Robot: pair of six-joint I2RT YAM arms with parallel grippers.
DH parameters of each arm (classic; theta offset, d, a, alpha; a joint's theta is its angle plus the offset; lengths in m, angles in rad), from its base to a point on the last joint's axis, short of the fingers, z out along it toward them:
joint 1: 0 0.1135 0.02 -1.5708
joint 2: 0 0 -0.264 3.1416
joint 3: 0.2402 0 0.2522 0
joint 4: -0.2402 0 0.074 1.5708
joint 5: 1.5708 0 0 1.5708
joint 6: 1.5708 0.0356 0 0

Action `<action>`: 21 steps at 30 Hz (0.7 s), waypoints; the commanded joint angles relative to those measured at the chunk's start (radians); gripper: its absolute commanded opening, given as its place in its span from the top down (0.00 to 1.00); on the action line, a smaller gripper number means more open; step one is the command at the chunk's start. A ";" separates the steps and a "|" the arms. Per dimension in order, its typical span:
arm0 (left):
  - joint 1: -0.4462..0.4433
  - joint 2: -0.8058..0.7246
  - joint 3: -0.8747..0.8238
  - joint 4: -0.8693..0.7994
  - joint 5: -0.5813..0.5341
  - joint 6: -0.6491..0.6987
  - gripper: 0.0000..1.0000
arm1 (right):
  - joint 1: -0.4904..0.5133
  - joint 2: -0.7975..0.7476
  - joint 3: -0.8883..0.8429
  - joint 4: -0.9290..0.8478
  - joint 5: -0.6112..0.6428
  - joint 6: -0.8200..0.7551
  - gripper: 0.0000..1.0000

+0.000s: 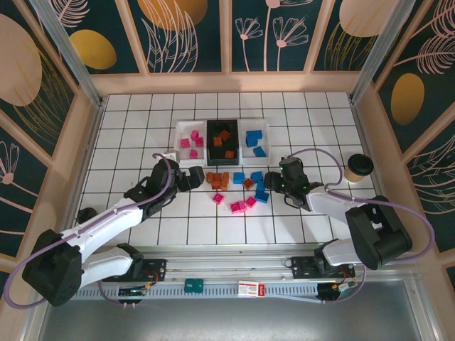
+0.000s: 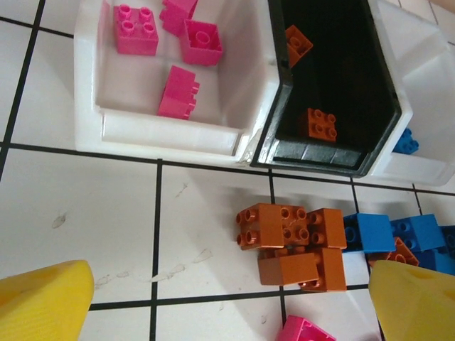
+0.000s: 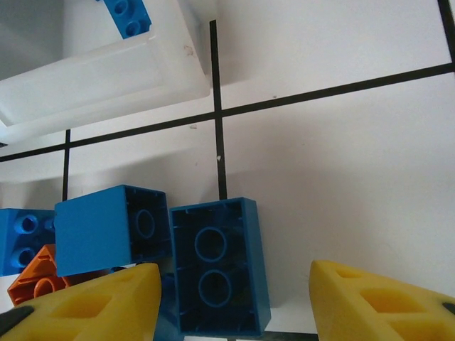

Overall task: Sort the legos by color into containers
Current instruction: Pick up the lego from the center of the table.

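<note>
Hovering with fingers (image 2: 43,298) spread wide, the left hand (image 2: 227,305) sits over orange legos (image 2: 291,245) clustered on the counter (image 2: 85,213) just before the black bin (image 2: 276,131), while the right hand (image 3: 234,298), jaws apart, straddles an upturned blue lego (image 3: 217,266) whose long axis points roughly toward the white bin (image 3: 106,78).

From high above the near edge, looks down over the whole tiled table (image 1: 142,142). From the left wrist, close, faces white bin (image 2: 170,135) and black bin (image 2: 320,160) at 12 o'clock. From the right wrist, closer still, shares blue bricks (image 3: 217,266) with the left.
</note>
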 commanded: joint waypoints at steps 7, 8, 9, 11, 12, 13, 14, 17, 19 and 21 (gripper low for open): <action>-0.004 -0.007 -0.015 0.002 -0.020 -0.011 0.01 | -0.013 0.102 0.079 -0.009 0.010 -0.029 0.43; -0.003 -0.007 -0.013 -0.001 -0.023 -0.013 0.01 | -0.014 0.111 0.082 -0.016 0.016 -0.029 0.44; -0.004 -0.006 -0.013 -0.002 -0.023 -0.012 0.01 | -0.016 0.115 0.081 -0.019 0.024 -0.027 0.46; -0.004 -0.005 -0.011 -0.009 -0.024 -0.012 0.01 | -0.025 0.112 0.068 -0.019 0.035 -0.019 0.48; -0.003 -0.004 -0.009 -0.013 -0.027 -0.013 0.01 | -0.032 0.107 0.060 -0.016 0.034 -0.015 0.50; -0.004 -0.004 -0.007 -0.014 -0.029 -0.012 0.01 | -0.039 0.102 0.053 -0.017 0.038 -0.012 0.52; -0.004 -0.005 -0.005 -0.016 -0.031 -0.013 0.01 | -0.046 0.095 0.045 -0.019 0.041 -0.009 0.53; -0.003 -0.006 -0.005 -0.020 -0.035 -0.012 0.01 | -0.066 0.065 0.025 -0.023 0.054 -0.003 0.55; -0.003 -0.006 -0.007 -0.018 -0.034 -0.014 0.01 | -0.069 0.048 0.020 -0.017 0.044 -0.009 0.54; -0.004 -0.001 -0.006 -0.018 -0.034 -0.013 0.01 | -0.069 0.055 0.035 -0.028 0.035 -0.017 0.50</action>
